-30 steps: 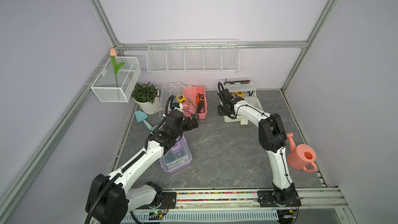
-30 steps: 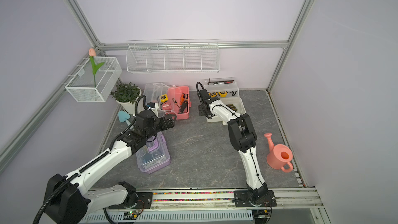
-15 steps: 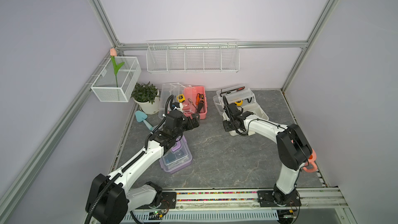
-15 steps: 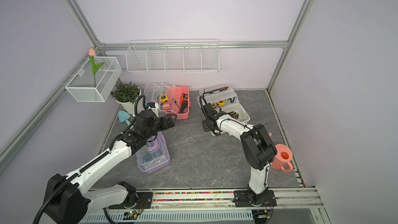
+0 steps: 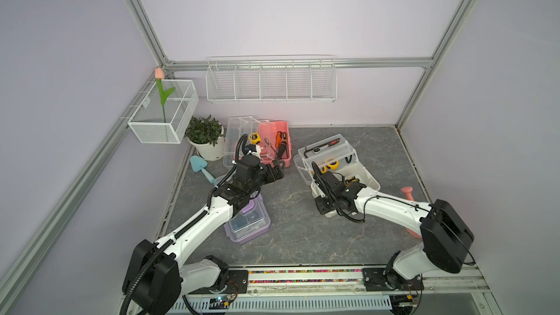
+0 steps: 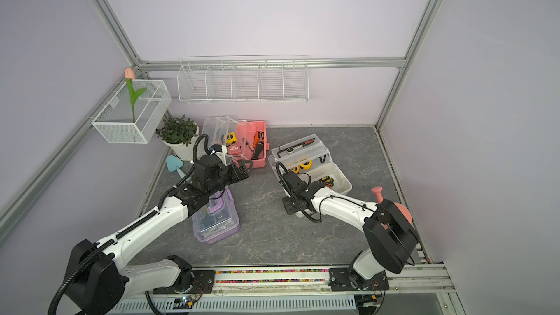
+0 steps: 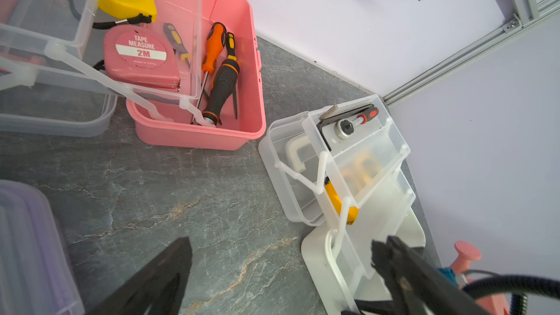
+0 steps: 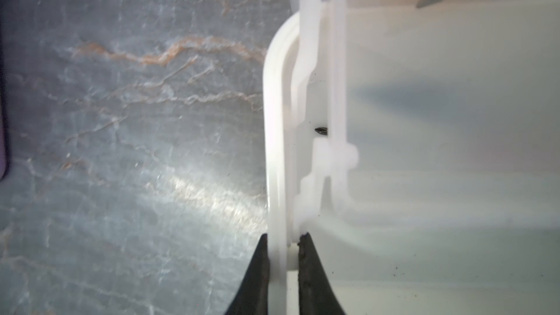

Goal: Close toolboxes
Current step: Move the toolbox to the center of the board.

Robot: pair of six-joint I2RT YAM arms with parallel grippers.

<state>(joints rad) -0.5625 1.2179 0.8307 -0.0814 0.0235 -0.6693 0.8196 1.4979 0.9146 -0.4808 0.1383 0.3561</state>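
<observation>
The white toolbox [image 5: 372, 182], tray [image 5: 330, 151] still folded out, now sits skewed right of centre on the table [image 5: 303, 237], dragged forward from the back wall [image 5: 363, 110] where it stood a second ago. The right gripper [image 8: 283, 240] is pinched nearly closed on its thin left rim. The left gripper [image 5: 278, 170] has not moved: spread wide, empty, before the open pink toolbox [image 5: 287, 150].

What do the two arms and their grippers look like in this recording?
The left arm and right arm have white links with bulky black joint housings. A ribbed black hose runs along the left arm; thin black cables loop along the right. The left gripper and right gripper have black tapered fingers.
</observation>
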